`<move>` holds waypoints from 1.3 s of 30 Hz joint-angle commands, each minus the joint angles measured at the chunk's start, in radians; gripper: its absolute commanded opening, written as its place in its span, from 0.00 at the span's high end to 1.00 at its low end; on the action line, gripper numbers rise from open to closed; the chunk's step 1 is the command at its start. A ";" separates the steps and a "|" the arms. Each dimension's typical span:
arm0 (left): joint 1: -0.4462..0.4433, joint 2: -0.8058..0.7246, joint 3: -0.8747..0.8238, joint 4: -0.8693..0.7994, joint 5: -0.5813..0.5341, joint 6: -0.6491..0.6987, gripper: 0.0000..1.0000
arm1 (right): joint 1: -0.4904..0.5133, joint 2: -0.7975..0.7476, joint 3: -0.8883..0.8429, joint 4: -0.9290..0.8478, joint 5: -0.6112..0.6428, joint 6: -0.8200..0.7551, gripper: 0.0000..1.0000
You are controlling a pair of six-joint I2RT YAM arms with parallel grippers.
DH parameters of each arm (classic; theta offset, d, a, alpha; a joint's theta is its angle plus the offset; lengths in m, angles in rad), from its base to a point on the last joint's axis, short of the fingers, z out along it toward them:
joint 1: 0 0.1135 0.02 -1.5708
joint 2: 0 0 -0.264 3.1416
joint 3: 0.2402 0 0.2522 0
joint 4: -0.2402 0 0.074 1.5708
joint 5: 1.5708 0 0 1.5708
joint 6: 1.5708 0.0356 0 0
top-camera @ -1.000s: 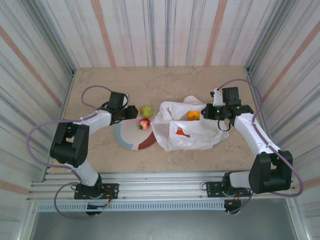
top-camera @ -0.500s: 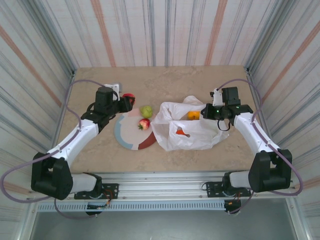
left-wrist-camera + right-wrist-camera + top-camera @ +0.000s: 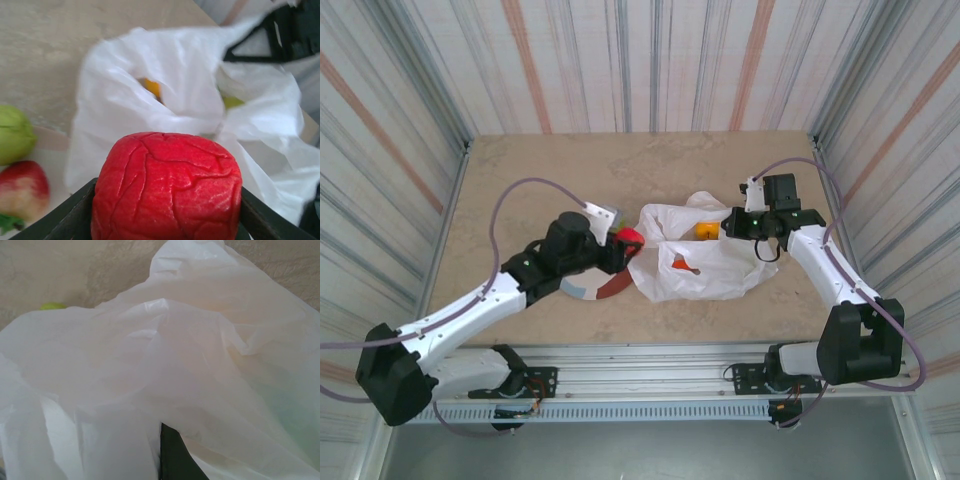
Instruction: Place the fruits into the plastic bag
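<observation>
Red fruit [image 3: 167,192] pinched betw. L gripper [image 3: 620,243] fingers, just short of plastic bag [image 3: 175,95] mouth | green fruit [image 3: 15,134] + strawberry [image 3: 22,190] on plate [image 3: 582,289], left of bag | orange fruit [image 3: 705,231] inside bag | R gripper [image 3: 735,225] closed tight on bag's far-right rim.

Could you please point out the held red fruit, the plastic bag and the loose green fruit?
red fruit [image 3: 167,187]: left wrist view, front.
plastic bag [image 3: 730,272]: top external view, near side.
green fruit [image 3: 14,134]: left wrist view, side.
</observation>
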 commanded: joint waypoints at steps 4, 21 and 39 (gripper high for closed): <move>-0.086 0.067 -0.035 0.026 -0.042 0.019 0.42 | 0.014 0.001 0.003 0.004 -0.007 0.000 1.00; -0.123 0.436 0.125 0.159 0.008 0.018 0.40 | 0.008 -0.002 -0.011 0.005 -0.003 -0.007 1.00; -0.209 0.769 0.377 0.200 0.132 0.015 0.33 | -0.003 -0.007 -0.017 0.003 -0.007 -0.011 1.00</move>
